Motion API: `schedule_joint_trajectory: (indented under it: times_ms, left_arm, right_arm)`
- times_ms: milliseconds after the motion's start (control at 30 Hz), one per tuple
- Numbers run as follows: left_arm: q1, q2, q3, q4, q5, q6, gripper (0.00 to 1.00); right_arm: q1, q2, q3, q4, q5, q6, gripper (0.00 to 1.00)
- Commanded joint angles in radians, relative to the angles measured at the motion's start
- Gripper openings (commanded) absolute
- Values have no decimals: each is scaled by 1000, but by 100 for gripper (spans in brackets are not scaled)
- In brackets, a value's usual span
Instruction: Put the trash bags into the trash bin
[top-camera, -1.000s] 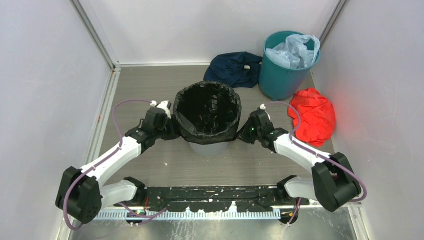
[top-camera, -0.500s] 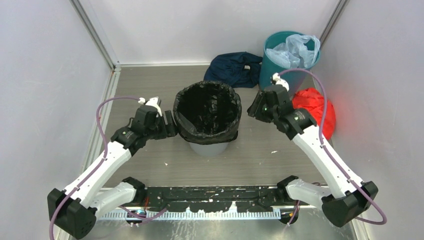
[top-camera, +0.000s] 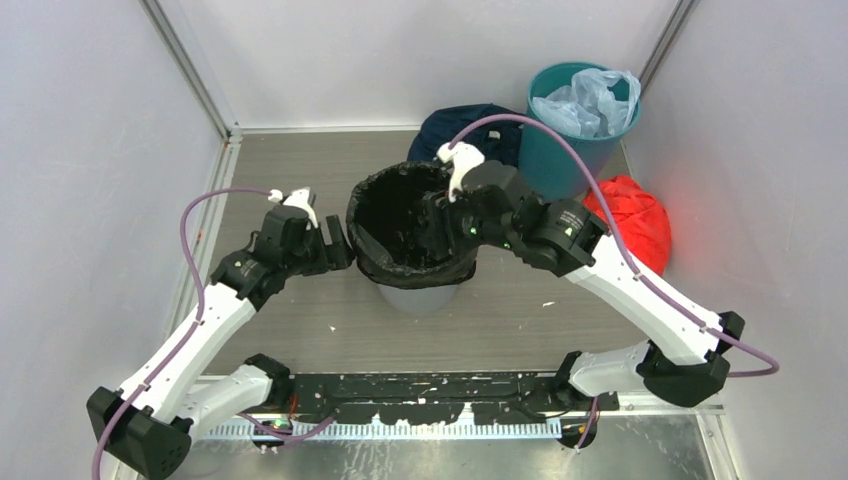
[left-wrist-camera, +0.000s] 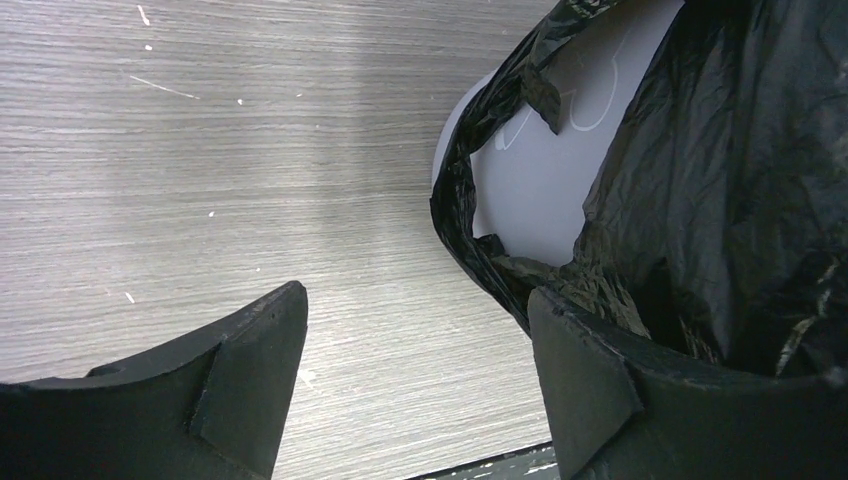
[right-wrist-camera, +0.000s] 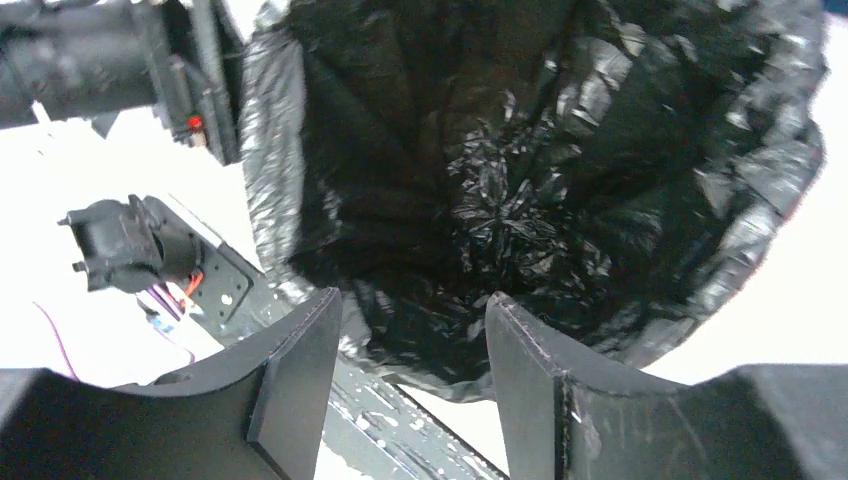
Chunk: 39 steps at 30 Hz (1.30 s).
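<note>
Bag (top-camera: 390, 222) lines bin (top-camera: 420, 297), hem folded over its rim; left gripper (top-camera: 338, 246) wide open and empty just beside bin's left side, right gripper (top-camera: 432, 215) half open, empty, over bin's mouth: best push bag down bin's middle, jaws off the rim film.

L arm (top-camera: 200, 330) runs from lower left of the top view up and right to centre-left, wrist tilted about halfway down. L gripper (top-camera: 337, 245) points right. In its wrist view the jaws stand wide apart, w/ nothing between the fingers (left-wrist-camera: 250, 370). R arm (top-camera: 640, 295) rises from lower right, bends at a raised joint right of centre, then reaches left to mid-frame. R gripper (top-camera: 430, 215) points left and prob. tilts down; its tips are hard to make out from above. Its wrist view shows jaws parted, gap empty.
</note>
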Motion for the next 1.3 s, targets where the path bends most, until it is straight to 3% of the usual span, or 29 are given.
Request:
schedule_joint_trajectory:
  times_ms: [0,167,433,833,1167,1267]
  left_arm:
    - [7,-16,54,-29,-24,25,83]
    - [7,-12,152,-78,19,55,97]
    - [7,91,341,-177,38,135,97]
    - [8,140,368,-156,52,131,97]
    - [8,110,378,-168,29,129,96]
    - [8,91,385,-178,18,128,96]
  right_arm:
    - [93,33,72,-14,53,-127,61]
    - [125,75,96,1,33,-146,61]
    - [230,175,133,25,-9,-238,62]
    - [257,239,104,68,43,-277,61]
    - [257,316,111,25,143,-285,49]
    - [257,327,108,31,146,-286,41]
